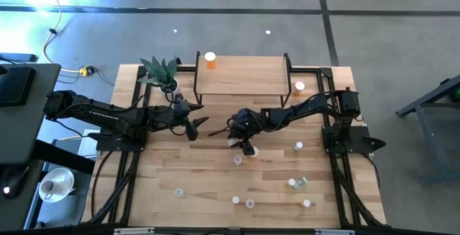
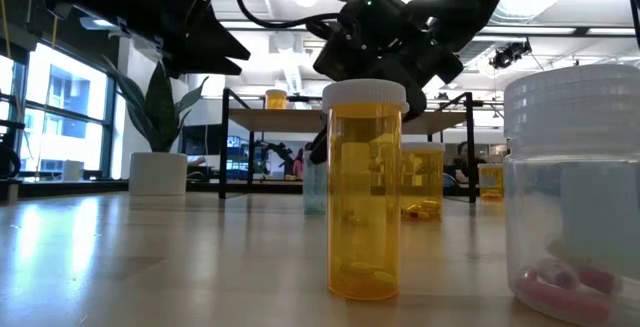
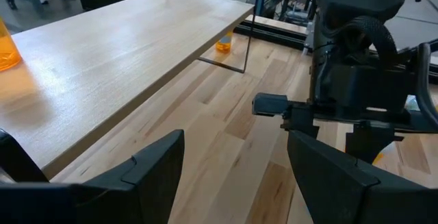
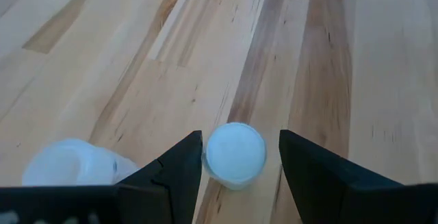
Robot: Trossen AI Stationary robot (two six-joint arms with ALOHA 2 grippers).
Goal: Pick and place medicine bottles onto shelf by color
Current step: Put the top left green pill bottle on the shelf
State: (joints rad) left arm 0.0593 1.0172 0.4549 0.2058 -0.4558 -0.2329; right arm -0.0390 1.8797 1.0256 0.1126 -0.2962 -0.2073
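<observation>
White-capped, the small bottle [image 4: 235,154] stands on the worktop in front of the shelf [image 1: 241,75], between the right gripper [image 4: 239,157]'s jaws, which are open around it and not yet squeezing. If they close crooked, it could tip into the bottle just beside it [image 4: 72,163]. The left gripper [image 1: 195,123] waits near the shelf, jaws wide and empty.

Daylight is pouring through tall windows [image 2: 50,107] on one side, ceiling lights [image 2: 300,2] are glowing overhead, and a grey floor [image 1: 237,26] crossed by dark lines is stretching around the pale wooden worktop [image 1: 208,170].

two matte black jointed arms with looping black cables.
</observation>
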